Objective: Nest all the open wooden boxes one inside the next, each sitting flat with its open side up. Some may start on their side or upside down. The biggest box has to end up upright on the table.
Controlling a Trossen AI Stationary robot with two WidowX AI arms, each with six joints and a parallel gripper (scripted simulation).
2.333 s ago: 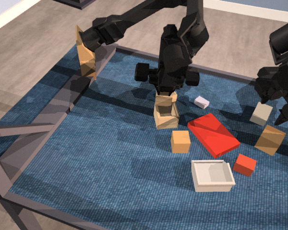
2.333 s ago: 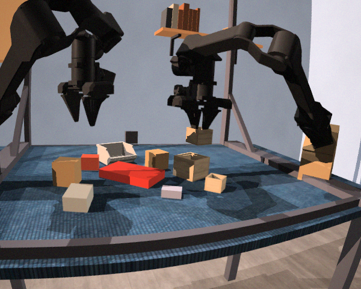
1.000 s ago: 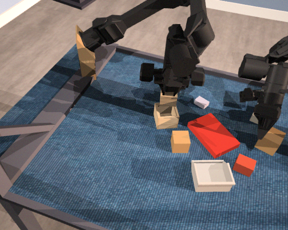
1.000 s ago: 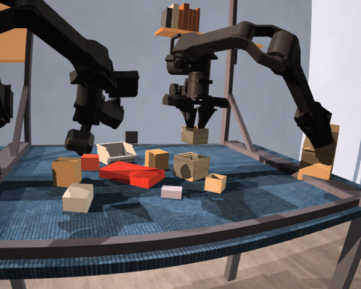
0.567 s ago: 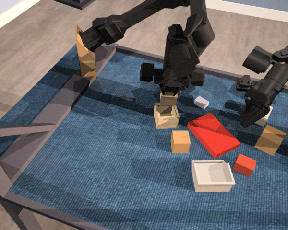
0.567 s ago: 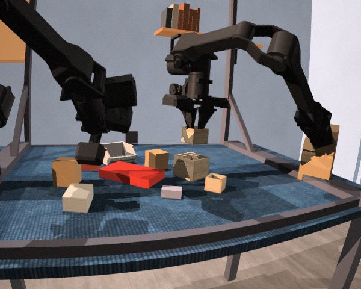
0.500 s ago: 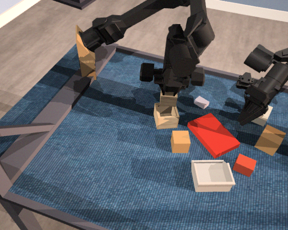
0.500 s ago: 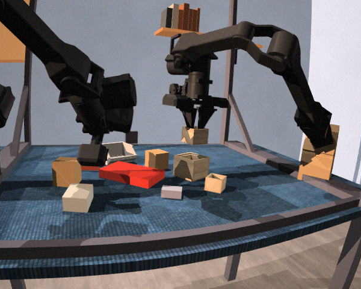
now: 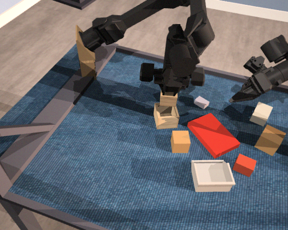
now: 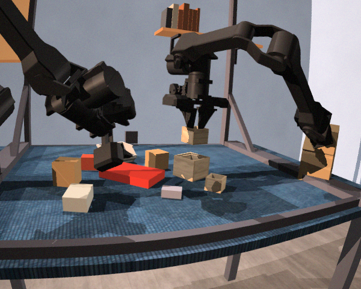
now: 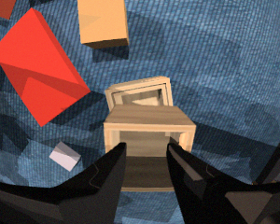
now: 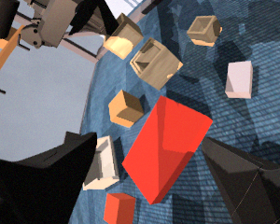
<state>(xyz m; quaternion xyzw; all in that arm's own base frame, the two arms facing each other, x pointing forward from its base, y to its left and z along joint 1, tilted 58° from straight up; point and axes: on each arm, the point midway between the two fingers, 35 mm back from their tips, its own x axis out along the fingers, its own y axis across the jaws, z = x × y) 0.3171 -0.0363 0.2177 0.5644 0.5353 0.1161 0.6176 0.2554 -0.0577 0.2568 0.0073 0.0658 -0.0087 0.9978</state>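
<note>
Step in hand: carrying the middle-sized box to the biggest one; judged as the alignment before lowering.
Left hand (image 9: 169, 94) (image 10: 195, 126) (image 11: 147, 146) (image 12: 113, 31): grasping the middle box, aloft; exact contact of the pads with its walls, cannot tell.
Middle box (image 9: 168, 99) (image 10: 199, 136) (image 11: 149, 117) (image 12: 123, 37): wooden, in the left hand, open side up, apart from the worktop (image 10: 268, 215).
Biggest box (image 9: 167, 122) (image 10: 186, 169) (image 11: 139, 83) (image 12: 163, 67): wooden, below the left hand and ahead of it in the wrist view; upright on the worktop, mouth up. A second edge shows within the rim; lip or nested box, cannot tell.
Smallest box (image 10: 215, 183) (image 12: 204, 31): wooden, below the left hand and off to its side, near the biggest box; open side up, not nested; hidden in the left wrist view.
Right hand (image 9: 231, 100) (image 10: 107, 155) (image 12: 149, 138): released, fingers wide, nothing between them.
Red slab (image 9: 213, 134) (image 10: 132, 174) (image 11: 39, 67) (image 12: 165, 149): beyond the right hand's fingers; no part of the nest.
Next move: shift the left hand over the biggest mouth, match the turn of the walls, which look skewed to each other in the wrist view, then lower and let go.
Risk: a corner catching the rim, leaving the middle box tilted.
Remaining after that: smallest box into the middle one, judged last.
</note>
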